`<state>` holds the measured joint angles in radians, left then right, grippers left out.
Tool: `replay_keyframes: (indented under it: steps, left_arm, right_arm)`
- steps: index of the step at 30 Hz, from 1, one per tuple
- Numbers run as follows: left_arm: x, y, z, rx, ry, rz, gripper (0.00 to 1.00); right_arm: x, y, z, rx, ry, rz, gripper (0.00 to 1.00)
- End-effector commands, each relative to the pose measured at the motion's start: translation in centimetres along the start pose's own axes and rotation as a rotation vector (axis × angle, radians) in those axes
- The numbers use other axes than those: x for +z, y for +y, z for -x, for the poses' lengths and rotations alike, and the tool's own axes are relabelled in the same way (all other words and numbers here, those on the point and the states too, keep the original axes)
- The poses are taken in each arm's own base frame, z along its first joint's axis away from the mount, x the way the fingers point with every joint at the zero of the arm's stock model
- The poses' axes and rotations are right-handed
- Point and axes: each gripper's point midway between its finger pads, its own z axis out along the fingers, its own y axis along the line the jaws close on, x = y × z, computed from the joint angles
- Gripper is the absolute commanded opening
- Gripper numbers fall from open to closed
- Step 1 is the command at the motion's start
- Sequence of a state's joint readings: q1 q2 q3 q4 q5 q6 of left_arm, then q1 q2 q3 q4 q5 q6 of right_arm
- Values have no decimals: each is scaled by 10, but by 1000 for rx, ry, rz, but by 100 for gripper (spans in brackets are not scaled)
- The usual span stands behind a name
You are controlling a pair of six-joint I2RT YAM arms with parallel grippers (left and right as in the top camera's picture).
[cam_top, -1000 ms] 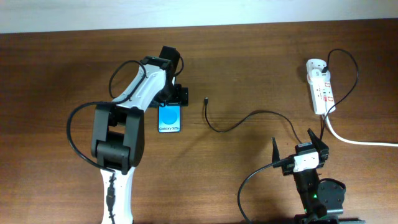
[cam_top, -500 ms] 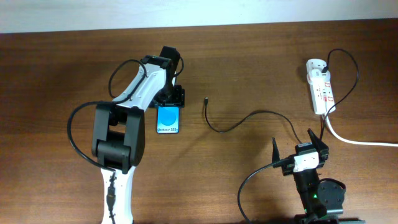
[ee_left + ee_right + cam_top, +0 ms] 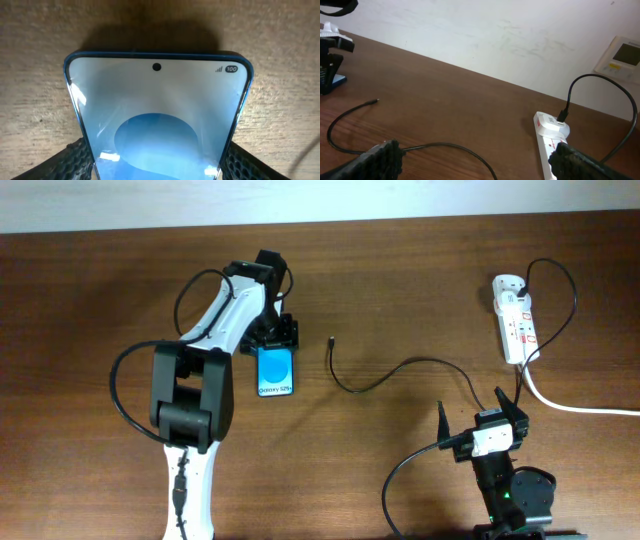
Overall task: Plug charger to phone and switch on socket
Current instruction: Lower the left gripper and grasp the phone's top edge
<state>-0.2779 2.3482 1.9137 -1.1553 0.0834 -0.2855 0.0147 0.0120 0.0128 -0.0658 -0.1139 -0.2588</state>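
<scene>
The left gripper [image 3: 272, 340] is clamped on the phone [image 3: 275, 372], with a pad [image 3: 75, 160] pressed against each long edge. The screen faces up, and in the wrist view its punch-hole end reaches past the pads. Just to this gripper's right, apart from the phone, lies the charger [image 3: 400, 365] plug tip. From there its cable curls across the table [image 3: 100, 300] towards the right gripper [image 3: 480, 412]. That gripper is spread wide and holds nothing. The cable passes on the table just ahead of its fingers [image 3: 375, 160]. Farther ahead and to its right lies the socket [image 3: 516, 320], well apart, with the cable's other end plugged in.
</scene>
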Motion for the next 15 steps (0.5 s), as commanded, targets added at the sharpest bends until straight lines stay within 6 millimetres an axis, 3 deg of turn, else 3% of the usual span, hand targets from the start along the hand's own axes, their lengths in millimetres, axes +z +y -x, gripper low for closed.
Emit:
replay_keyframes:
  steps: [1, 4, 15]
  left_arm:
    - [-6, -4, 13, -22, -40, -38, 72]
    - [-3, -4, 9, -21, -27, -34, 89]
    - [19, -6, -17, -2, 53, -10, 91]
  right_arm:
    - [0, 3, -1, 4, -4, 15, 98]
    - [0, 3, -1, 4, -4, 15, 98]
    - [0, 3, -1, 4, -4, 15, 98]
